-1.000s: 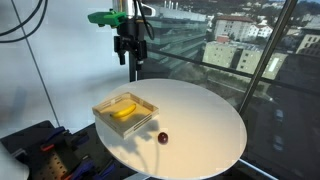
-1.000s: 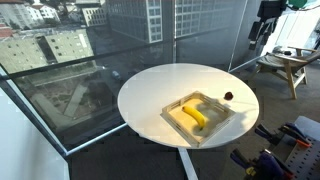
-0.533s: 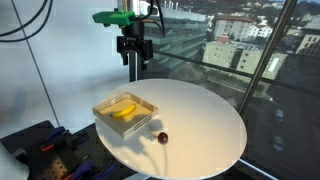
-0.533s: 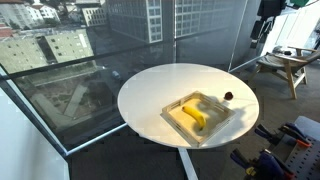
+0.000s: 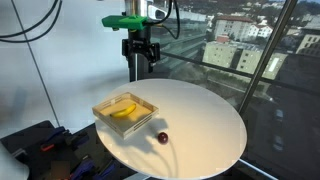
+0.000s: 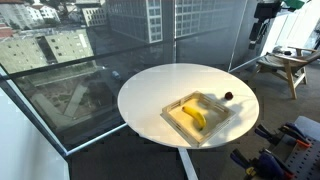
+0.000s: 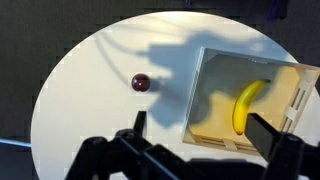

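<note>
While hand hangs open high, tray hugs table edge.

One round white bench fills the middle of both exterior views. On it there is one shallow wooden tray, left of centre in an exterior view, and in that tray one yellow banana. One small dark round fruit lies on the bench, lower centre of the frame. One tool shows at the upper middle.

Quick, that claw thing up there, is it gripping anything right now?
Gripper: open, holding nothing, high above the table.
</note>
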